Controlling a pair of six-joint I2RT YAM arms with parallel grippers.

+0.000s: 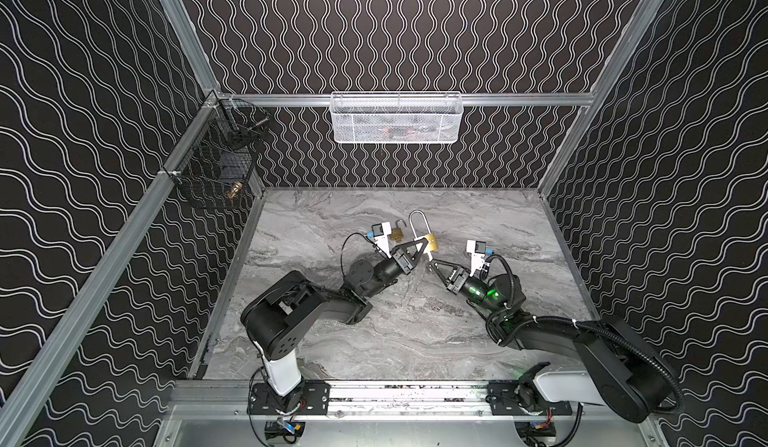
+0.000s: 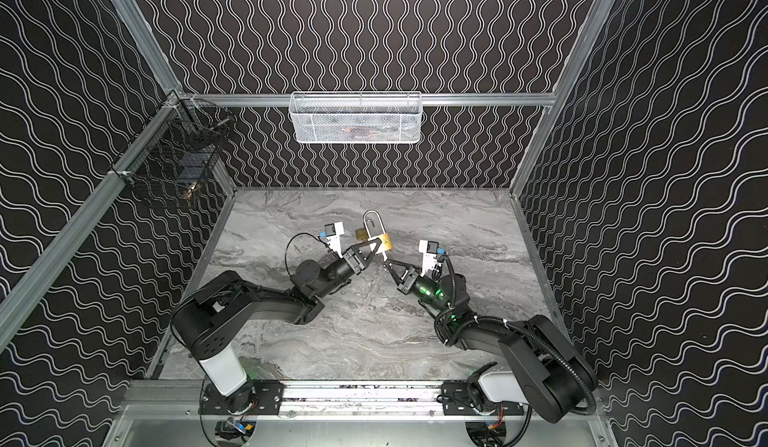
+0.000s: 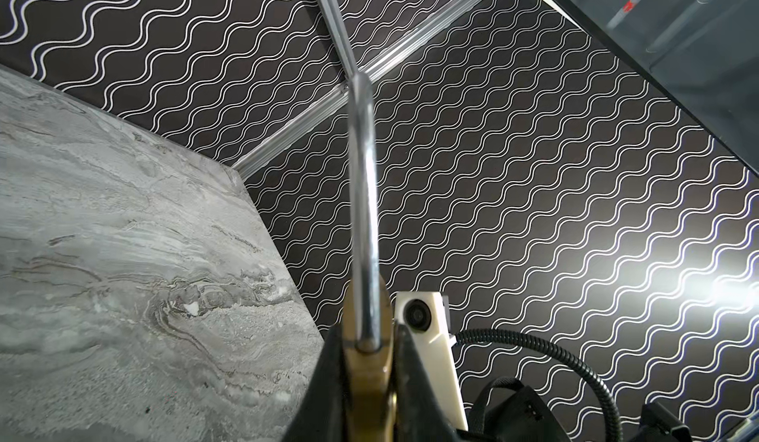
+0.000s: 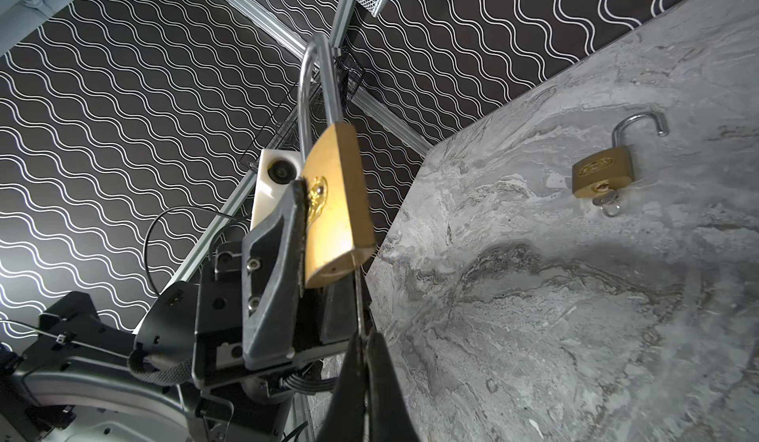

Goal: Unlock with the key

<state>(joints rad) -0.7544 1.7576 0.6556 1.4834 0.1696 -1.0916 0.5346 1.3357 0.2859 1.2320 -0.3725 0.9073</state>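
Observation:
My left gripper [image 1: 424,244] [image 2: 377,244] [image 3: 367,337] is shut on the body of a brass padlock [image 1: 432,242] [image 2: 386,242] [image 4: 336,206]. It holds the padlock above the table with the long steel shackle [image 3: 363,214] pointing away. My right gripper [image 1: 432,263] [image 2: 385,263] [image 4: 363,337] is shut on a thin key [image 4: 358,296], seen edge-on. The key's tip reaches the padlock's bottom face. Whether it sits in the keyhole I cannot tell.
A smaller brass padlock [image 1: 397,235] [image 4: 601,171] lies on the marble table [image 1: 374,341] behind the left gripper, shackle open, with a key in it. A white mesh basket [image 1: 397,119] hangs on the back wall. A black wire basket [image 1: 216,162] hangs at the back left.

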